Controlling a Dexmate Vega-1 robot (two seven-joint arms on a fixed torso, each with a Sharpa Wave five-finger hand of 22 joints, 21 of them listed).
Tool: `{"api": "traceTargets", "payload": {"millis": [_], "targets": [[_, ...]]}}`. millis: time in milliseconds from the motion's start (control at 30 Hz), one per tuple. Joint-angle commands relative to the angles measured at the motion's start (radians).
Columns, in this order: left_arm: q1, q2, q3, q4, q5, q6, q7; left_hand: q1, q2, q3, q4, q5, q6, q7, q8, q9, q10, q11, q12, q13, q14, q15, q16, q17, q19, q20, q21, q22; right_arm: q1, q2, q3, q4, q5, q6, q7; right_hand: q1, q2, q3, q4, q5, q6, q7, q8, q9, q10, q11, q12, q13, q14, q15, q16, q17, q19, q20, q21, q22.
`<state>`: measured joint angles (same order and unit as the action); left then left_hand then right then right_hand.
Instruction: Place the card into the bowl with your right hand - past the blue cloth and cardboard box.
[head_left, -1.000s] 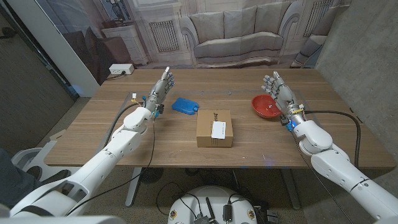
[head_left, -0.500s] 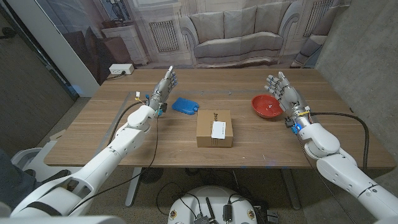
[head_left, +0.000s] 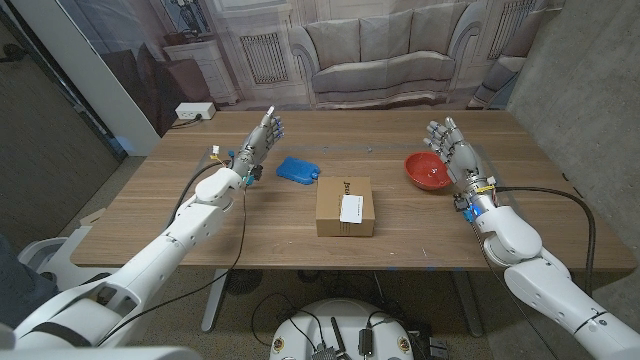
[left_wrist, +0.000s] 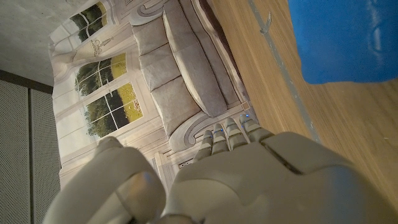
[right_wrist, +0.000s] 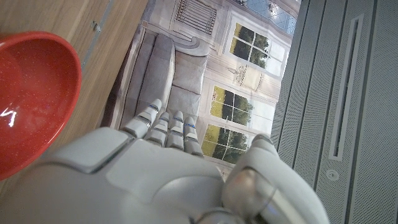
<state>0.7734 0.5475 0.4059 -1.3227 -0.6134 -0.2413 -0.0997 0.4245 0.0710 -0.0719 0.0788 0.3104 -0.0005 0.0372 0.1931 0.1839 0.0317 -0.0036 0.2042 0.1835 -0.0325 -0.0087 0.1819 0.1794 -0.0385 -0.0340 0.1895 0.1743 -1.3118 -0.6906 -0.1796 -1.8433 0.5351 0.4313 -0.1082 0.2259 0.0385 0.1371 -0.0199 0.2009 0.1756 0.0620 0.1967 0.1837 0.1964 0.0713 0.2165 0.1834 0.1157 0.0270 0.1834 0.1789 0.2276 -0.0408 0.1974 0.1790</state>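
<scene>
A white card (head_left: 351, 208) lies on top of the cardboard box (head_left: 345, 206) at the table's middle. The blue cloth (head_left: 297, 170) sits just behind the box to its left and shows close up in the left wrist view (left_wrist: 342, 37). The red bowl (head_left: 428, 171) stands at the right and appears again in the right wrist view (right_wrist: 31, 93). My right hand (head_left: 452, 150) is raised beside the bowl's right rim, fingers straight and apart, holding nothing; its back (right_wrist: 155, 180) faces the wrist camera. My left hand (head_left: 262, 140) stands upright left of the cloth, fingers extended and empty, its back (left_wrist: 249, 180) close to its camera.
The wooden table (head_left: 200, 225) has bare room along its front and left. A backdrop printed with a sofa (head_left: 380, 60) hangs behind the far edge. A grey wall (head_left: 590, 90) runs close along the right side. Cables trail from both forearms.
My right forearm has drawn slightly back toward the table's near edge, while its hand stays beside the bowl. The left hand, card, box and cloth have not moved.
</scene>
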Motion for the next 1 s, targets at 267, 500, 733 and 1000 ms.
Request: {"api": "traceTargets", "payload": {"millis": [267, 500, 733, 1000], "targets": [[0.011, 0.04, -0.015, 0.004, -0.014, -0.024, -0.058, 0.007, 0.0, -0.002, -0.004, -0.002, 0.006, 0.003, 0.008, 0.002, 0.006, -0.002, 0.003, 0.004, 0.007, -0.004, 0.011, 0.003, 0.001, -0.059, 0.01, 0.005, -0.1, 0.023, 0.016, -0.109, -0.113, -0.019, -0.113, 0.009, 0.005, 0.002, -0.006, -0.002, 0.011, -0.006, 0.009, 0.006, 0.011, -0.004, 0.005, 0.003, 0.011, 0.002, 0.007, 0.004, 0.011, -0.01, 0.007, 0.003], [0.011, 0.05, -0.015, -0.001, -0.013, -0.018, -0.065, 0.008, 0.001, -0.003, -0.005, -0.003, 0.007, 0.003, 0.008, 0.002, 0.009, -0.003, 0.004, 0.004, 0.009, -0.007, 0.011, 0.003, 0.005, -0.058, 0.012, 0.005, -0.137, 0.037, 0.03, -0.139, -0.141, -0.003, -0.131, 0.013, 0.006, 0.004, -0.01, -0.002, 0.018, -0.01, 0.01, 0.006, 0.016, -0.005, 0.007, 0.003, 0.016, -0.002, 0.007, 0.004, 0.013, -0.01, 0.007, 0.003], [0.016, 0.064, -0.02, -0.01, -0.013, -0.02, -0.074, 0.01, 0.001, -0.003, -0.005, -0.004, 0.006, 0.003, 0.007, 0.002, 0.008, -0.005, 0.003, 0.004, 0.008, -0.007, 0.01, 0.003, 0.002, -0.057, 0.01, 0.005, -0.175, 0.053, 0.035, -0.166, -0.177, 0.01, -0.147, 0.018, 0.007, 0.005, -0.013, -0.002, 0.022, -0.012, 0.011, 0.006, 0.021, -0.008, 0.008, 0.003, 0.018, -0.004, 0.007, 0.003, 0.016, -0.011, 0.008, 0.003], [0.026, 0.071, -0.027, -0.01, -0.019, -0.03, -0.082, 0.011, 0.002, -0.004, -0.006, -0.006, 0.006, 0.002, 0.007, 0.002, 0.007, -0.003, 0.002, 0.004, 0.008, -0.007, 0.009, 0.003, -0.003, -0.054, 0.008, 0.005, -0.218, 0.071, 0.039, -0.193, -0.222, 0.027, -0.162, 0.022, 0.007, 0.006, -0.016, -0.003, 0.027, -0.011, 0.012, 0.006, 0.025, -0.008, 0.009, 0.003, 0.022, -0.005, 0.008, 0.003, 0.017, -0.012, 0.008, 0.003]]}}
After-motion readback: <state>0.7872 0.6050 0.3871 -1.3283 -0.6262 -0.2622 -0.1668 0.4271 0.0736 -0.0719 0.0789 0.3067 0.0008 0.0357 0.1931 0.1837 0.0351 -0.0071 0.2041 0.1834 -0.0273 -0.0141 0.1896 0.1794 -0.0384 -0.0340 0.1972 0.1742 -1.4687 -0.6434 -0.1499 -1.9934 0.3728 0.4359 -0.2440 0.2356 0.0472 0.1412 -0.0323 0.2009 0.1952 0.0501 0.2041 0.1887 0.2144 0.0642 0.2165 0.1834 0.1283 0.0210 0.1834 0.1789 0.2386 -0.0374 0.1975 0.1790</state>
